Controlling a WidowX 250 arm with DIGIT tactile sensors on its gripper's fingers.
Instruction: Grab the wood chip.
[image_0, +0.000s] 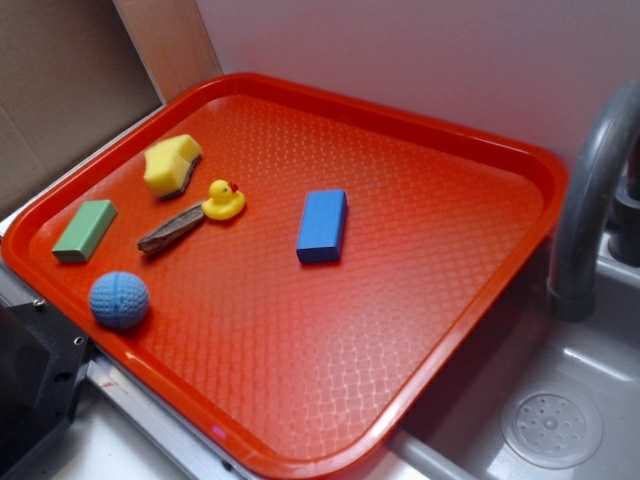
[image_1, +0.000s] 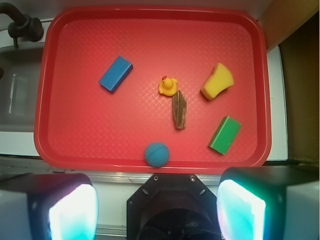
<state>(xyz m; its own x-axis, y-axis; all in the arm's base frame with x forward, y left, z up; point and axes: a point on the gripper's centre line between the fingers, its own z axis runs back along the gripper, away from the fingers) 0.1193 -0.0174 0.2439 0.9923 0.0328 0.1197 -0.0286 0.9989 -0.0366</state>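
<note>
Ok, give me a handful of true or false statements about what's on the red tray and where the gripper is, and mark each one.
1. The wood chip lies right beside the yellow duck. True.
2. The gripper is shut on the wood chip. False: its fingers stand wide apart off the red tray, holding nothing.
3. The blue ball sits on the tray near the edge closest to the gripper. True.
4. The green block is stacked on the blue block. False: they lie far apart.
5. The yellow sponge is in the sink. False: it is on the tray.
</note>
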